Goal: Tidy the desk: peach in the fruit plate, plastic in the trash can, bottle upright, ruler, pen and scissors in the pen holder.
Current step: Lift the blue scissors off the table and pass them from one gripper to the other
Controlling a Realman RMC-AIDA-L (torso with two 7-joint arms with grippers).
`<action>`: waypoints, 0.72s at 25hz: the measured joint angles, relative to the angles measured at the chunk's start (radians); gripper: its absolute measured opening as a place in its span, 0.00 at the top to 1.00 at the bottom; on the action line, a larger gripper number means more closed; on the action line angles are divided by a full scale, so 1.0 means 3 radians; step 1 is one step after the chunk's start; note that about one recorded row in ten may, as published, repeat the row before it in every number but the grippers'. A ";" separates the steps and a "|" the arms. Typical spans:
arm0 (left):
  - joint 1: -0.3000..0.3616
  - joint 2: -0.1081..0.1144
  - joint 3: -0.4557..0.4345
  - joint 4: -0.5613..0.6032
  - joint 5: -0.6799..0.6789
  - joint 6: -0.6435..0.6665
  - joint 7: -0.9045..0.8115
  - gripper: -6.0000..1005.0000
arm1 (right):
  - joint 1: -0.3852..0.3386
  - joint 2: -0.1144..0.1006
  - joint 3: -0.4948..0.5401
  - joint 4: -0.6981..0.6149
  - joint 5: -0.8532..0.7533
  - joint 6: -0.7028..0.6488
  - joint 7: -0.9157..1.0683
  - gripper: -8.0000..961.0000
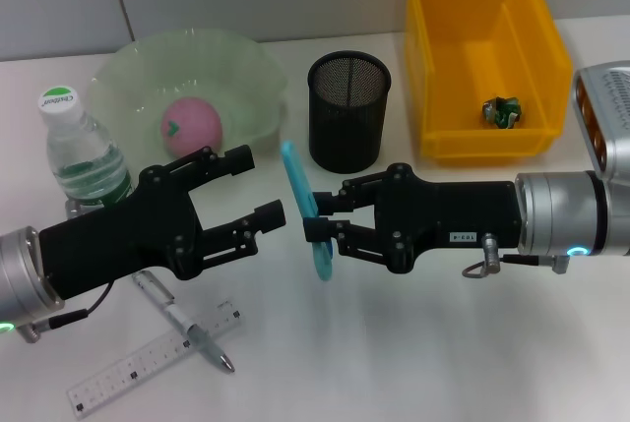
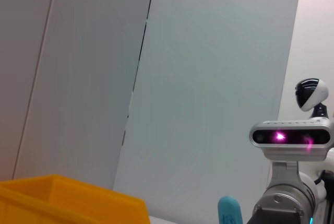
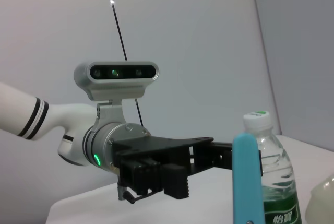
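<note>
Head view is showing a white desk point(image 1: 413, 363) carrying one black wire-mesh pen holder point(image 1: 348, 110), one ruffled translucent green fruit plate point(image 1: 192, 83) with one round pink peach point(image 1: 192, 126) sitting inside, and one yellow plastic trash can point(image 1: 484, 56) holding a single crumpled scrap of plastic point(image 1: 501, 111). One clear ribbed bottle point(image 1: 81, 153) is standing upright at nine o'clock of the plate. At six o'clock, one transparent flat ruler point(image 1: 157, 356) and one slim pen point(image 1: 187, 325) are lying crossed. The right end effector point(image 1: 317, 218) is pinching the flat blue-handled scissors point(image 1: 306, 208), holding them upright above the desk. The left end effector point(image 1: 258, 187) is hanging spread wide at nine o'clock of the scissors, just beside them and not touching.
</note>
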 joint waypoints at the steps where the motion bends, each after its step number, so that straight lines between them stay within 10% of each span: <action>1: -0.0009 -0.0001 0.0000 -0.0009 -0.0001 0.0002 0.0022 0.29 | 0.0001 -0.0001 -0.0001 0.0002 0.0009 -0.0001 -0.0006 0.75; 18: -0.0179 -0.0003 0.0000 -0.0671 -0.0543 -0.0021 0.0682 0.29 | -0.0064 0.0018 0.0009 0.0902 0.1117 0.0148 -0.1159 0.75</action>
